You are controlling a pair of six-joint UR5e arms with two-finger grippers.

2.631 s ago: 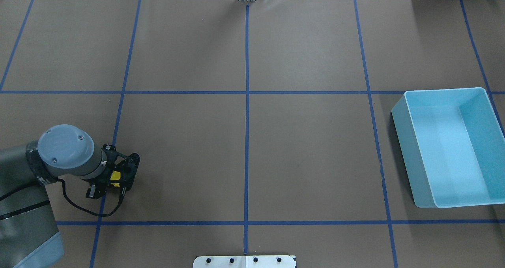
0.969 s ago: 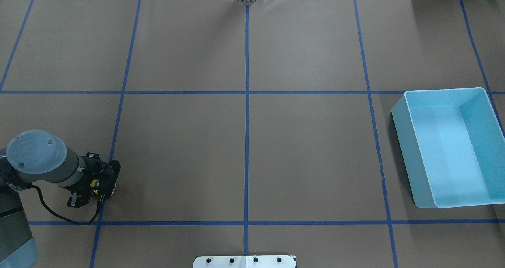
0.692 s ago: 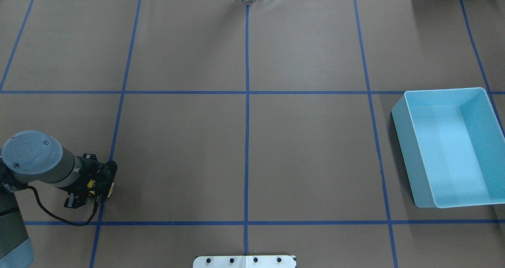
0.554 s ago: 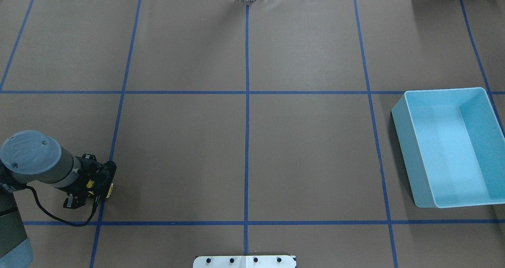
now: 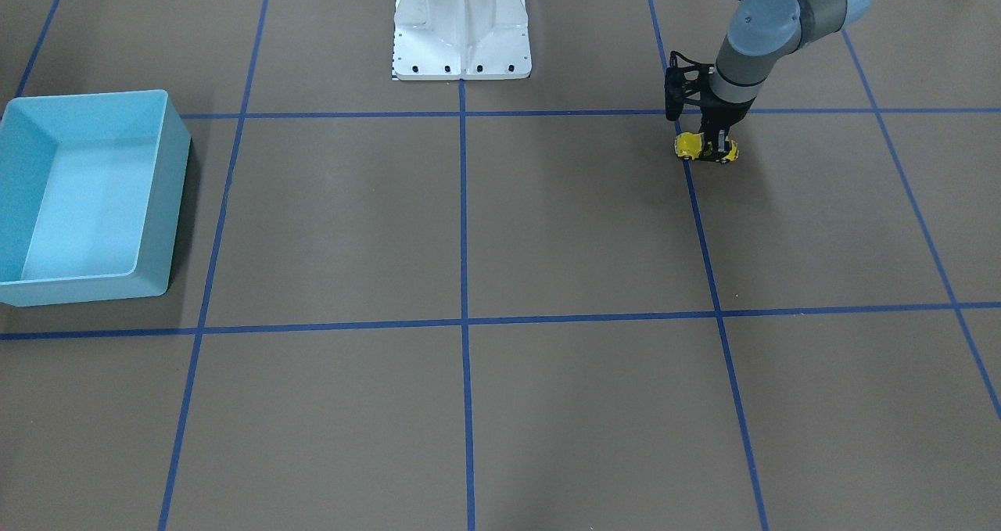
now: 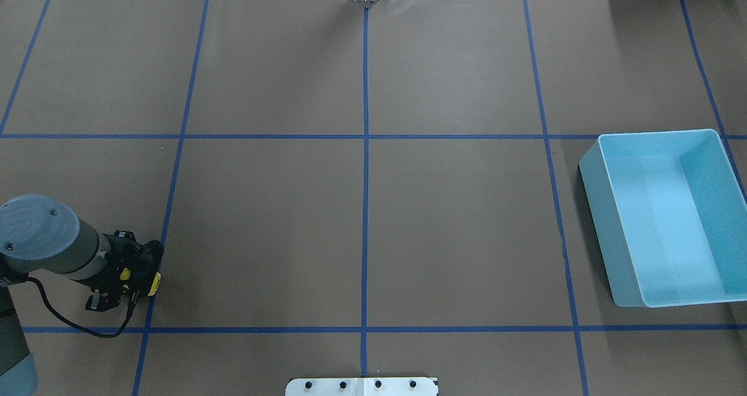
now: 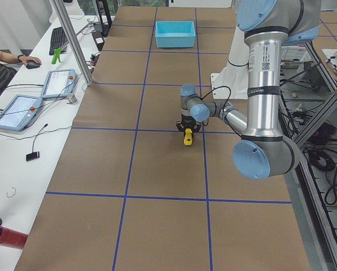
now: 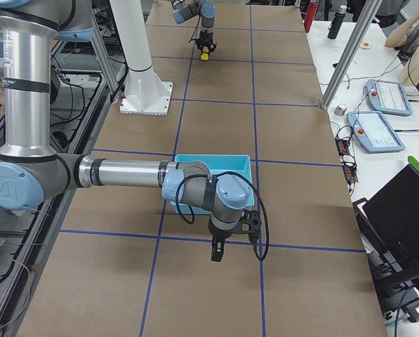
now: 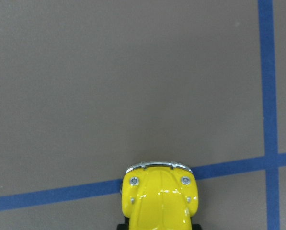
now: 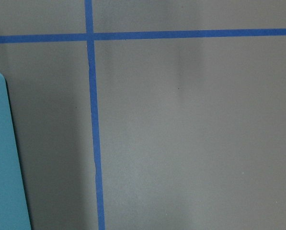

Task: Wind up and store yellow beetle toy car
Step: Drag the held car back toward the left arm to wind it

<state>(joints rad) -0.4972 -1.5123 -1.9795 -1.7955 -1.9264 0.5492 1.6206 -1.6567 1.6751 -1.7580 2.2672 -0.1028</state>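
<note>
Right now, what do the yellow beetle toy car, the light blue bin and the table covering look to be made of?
Yellow beetle toy car: glossy painted body, metal or hard plastic, cannot tell which; sharp highlights, chrome-look bumper.
Light blue bin: probably moulded plastic, smooth satin finish; uniform colour, rounded corners.
Table covering: probably matte brown paper; rippled far edge, no glare.

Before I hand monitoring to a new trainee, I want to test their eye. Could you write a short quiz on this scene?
1. True or false: the yellow car lies inside the blue bin.
2. The car is gripped by: A) the left pincer B) the other one C) nothing.
3. Fill in: the car's nose sits over a ____ tape line.
Key: 1 false; 2 A; 3 blue.
</note>
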